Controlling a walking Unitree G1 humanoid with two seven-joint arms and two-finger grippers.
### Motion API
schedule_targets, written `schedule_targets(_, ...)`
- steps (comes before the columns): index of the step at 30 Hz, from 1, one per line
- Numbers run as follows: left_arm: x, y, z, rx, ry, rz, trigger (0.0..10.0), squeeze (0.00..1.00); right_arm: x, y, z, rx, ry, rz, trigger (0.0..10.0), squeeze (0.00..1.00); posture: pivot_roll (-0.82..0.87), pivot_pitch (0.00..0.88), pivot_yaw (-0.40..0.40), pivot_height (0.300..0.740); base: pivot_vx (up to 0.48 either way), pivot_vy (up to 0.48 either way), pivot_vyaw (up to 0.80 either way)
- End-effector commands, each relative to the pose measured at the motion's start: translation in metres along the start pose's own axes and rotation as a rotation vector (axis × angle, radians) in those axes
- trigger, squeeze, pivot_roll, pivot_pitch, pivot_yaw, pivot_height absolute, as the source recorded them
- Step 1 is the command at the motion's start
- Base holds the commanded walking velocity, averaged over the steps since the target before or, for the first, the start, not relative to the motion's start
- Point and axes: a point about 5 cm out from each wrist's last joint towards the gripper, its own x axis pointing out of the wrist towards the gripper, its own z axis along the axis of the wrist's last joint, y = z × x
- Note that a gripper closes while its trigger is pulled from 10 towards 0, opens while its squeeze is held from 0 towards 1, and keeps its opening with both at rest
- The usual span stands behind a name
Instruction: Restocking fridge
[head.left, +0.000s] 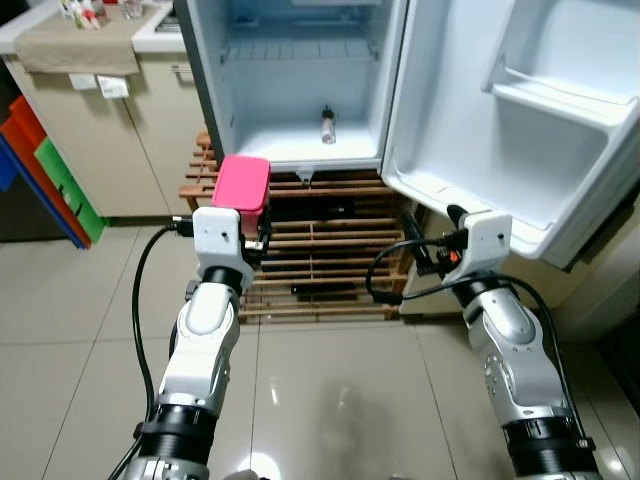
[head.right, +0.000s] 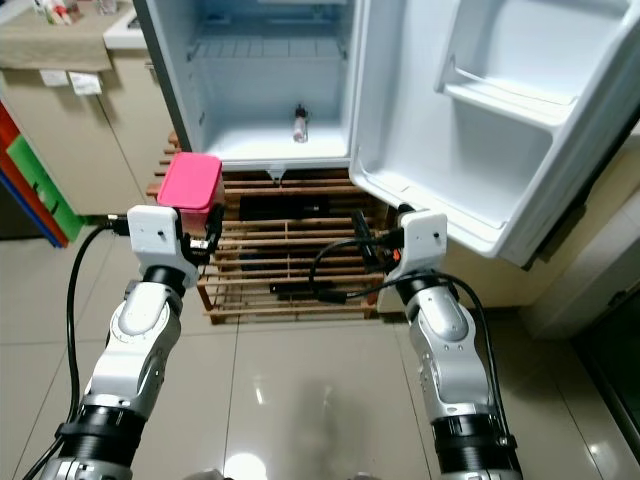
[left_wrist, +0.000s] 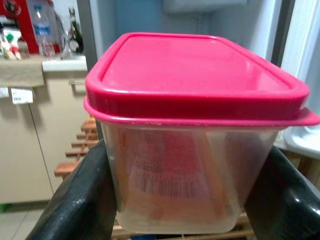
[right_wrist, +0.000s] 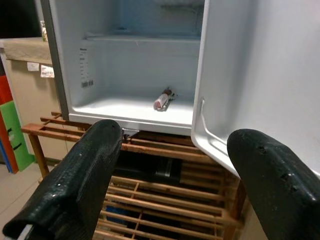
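Left eye view: the left gripper (head.left: 248, 240) holds a pink-lidded container (head.left: 241, 184) before the open fridge (head.left: 300, 80), where a small bottle (head.left: 327, 126) lies on the bottom shelf at 12 o'clock. The right gripper (head.left: 425, 250) hovers at 3 o'clock under the fridge door (head.left: 520, 110), above a wooden rack (head.left: 310, 250).

Left wrist view: black fingers (left_wrist: 75, 205) pinch the clear container's sides.

Right wrist view: fingers (right_wrist: 75, 175) spread wide, holding nothing, facing the bottle (right_wrist: 162, 99).
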Motion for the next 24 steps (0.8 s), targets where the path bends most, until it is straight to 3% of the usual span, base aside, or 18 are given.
schedule_targets(1, 0.002, -0.001, 0.006, 0.006, -0.025, -0.001, 10.0, 0.00, 0.002, 0.000, 0.002, 0.001, -0.012, 0.003, 10.0, 0.00, -0.08, 0.000, 0.001, 0.740, 0.000, 0.000, 0.00)
schedule_targets(11, 0.019, 0.003, 0.031, 0.027, -0.095, 0.024, 10.0, 0.00, 0.002, 0.004, -0.004, 0.028, 0.006, 0.013, 10.0, 0.00, -0.06, 0.000, -0.008, 0.740, 0.429, 0.000, 0.00)
schedule_targets(24, 0.021, 0.004, 0.029, 0.007, -0.081, 0.054, 10.0, 0.00, 0.000, 0.005, -0.005, 0.022, 0.003, 0.022, 10.0, 0.00, -0.07, 0.000, -0.005, 0.740, 0.461, 0.000, 0.00)
